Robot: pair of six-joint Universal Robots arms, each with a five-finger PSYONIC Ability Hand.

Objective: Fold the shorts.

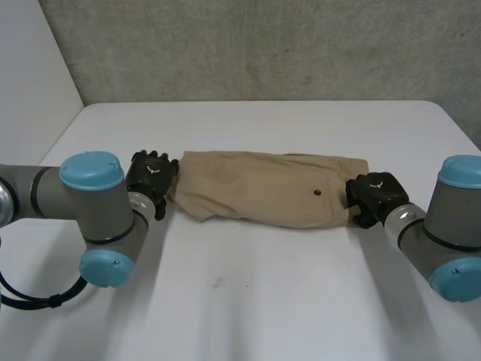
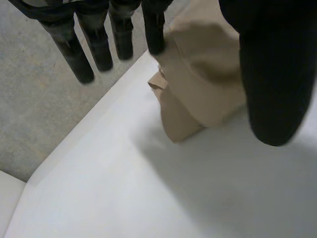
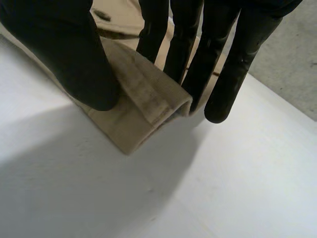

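Note:
Tan shorts [image 1: 263, 188] lie folded into a long strip across the middle of the white table [image 1: 248, 301]. My left hand [image 1: 150, 177] is at the strip's left end. In the left wrist view the shorts' end [image 2: 198, 74] lies between straight fingers [image 2: 153, 29] and the thumb [image 2: 277, 74], with a wide gap between them; the hand is open. My right hand [image 1: 372, 197] is at the right end. There the thumb [image 3: 64, 54] presses on the waistband [image 3: 133, 119] and the fingers [image 3: 218, 74] stand behind its raised edge, pinching it.
A grey concrete wall [image 1: 263, 45] runs behind the table's far edge, and a white panel [image 1: 30, 75] stands at the back left. Bare tabletop spreads in front of the shorts, between my two arms.

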